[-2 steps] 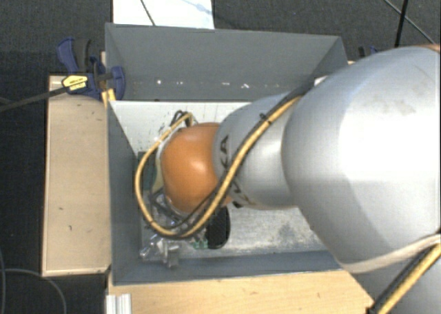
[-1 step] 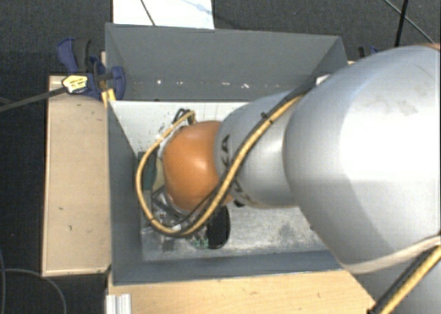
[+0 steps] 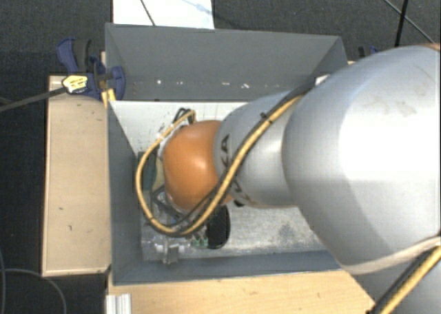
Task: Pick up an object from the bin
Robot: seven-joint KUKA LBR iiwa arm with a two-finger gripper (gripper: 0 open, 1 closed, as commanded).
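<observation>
My gripper [image 3: 165, 244] is down in the bin's near left corner. Only some of its grey metal body shows, below the orange wrist cover. It sits close to the bin floor and the front wall. A small black rounded thing [image 3: 219, 227] lies on the floor just to the right of the gripper, partly under the arm. A bit of green [image 3: 200, 240] shows between the two, and I cannot tell what it is. What lies under the gripper is hidden.
The thick silver arm reaches in from the right and covers the bin's middle and right. Looped yellow cables hang around the wrist near the left wall. A strip of speckled floor shows along the front wall, right of the black thing.
</observation>
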